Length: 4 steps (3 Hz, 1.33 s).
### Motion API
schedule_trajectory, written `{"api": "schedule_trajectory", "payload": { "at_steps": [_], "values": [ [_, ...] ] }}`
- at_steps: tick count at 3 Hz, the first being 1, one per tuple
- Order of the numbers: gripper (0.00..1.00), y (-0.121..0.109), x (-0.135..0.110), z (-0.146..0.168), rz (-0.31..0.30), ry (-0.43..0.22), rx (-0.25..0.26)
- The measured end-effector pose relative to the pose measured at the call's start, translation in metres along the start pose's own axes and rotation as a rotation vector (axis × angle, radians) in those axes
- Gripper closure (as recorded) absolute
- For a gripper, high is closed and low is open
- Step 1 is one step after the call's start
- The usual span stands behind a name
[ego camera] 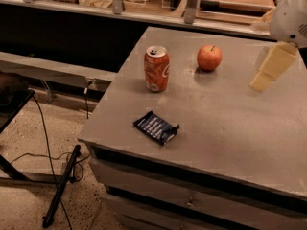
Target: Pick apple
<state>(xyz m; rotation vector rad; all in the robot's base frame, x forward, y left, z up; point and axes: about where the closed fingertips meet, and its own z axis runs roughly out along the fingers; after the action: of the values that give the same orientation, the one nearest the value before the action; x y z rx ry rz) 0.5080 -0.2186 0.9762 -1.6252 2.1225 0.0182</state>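
The apple [209,57] is small and round, red-orange with a paler yellowish part and a short dark stem. It stands upright on the far part of the grey surface [230,123], and nothing touches it. To the left of it, a little nearer to the camera, an orange-red soda can [157,68] stands upright; the can is taller than the apple, and there is a clear gap between the two. Nearer to the front edge lies a dark blue snack packet [156,127], flat and a bit turned, well apart from both the can and the apple.

The hand [263,80] is at the right side of the view, above the surface and to the right of the apple, not touching it. Only a pale yellowish part of it shows under a white arm piece [290,16], so one cannot tell if it is open or closed. Below the surface there are drawers [192,195]. On the speckled floor at the left lie black cables [43,143].
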Motion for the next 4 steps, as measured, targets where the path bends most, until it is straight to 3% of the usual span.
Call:
{"api": "schedule_trajectory", "payload": {
  "at_steps": [2, 4],
  "values": [
    [0.00, -0.083, -0.005, 0.084, 0.125, -0.213, -0.007],
    [0.00, -0.092, -0.007, 0.103, 0.148, -0.236, -0.006]
  ]
}}
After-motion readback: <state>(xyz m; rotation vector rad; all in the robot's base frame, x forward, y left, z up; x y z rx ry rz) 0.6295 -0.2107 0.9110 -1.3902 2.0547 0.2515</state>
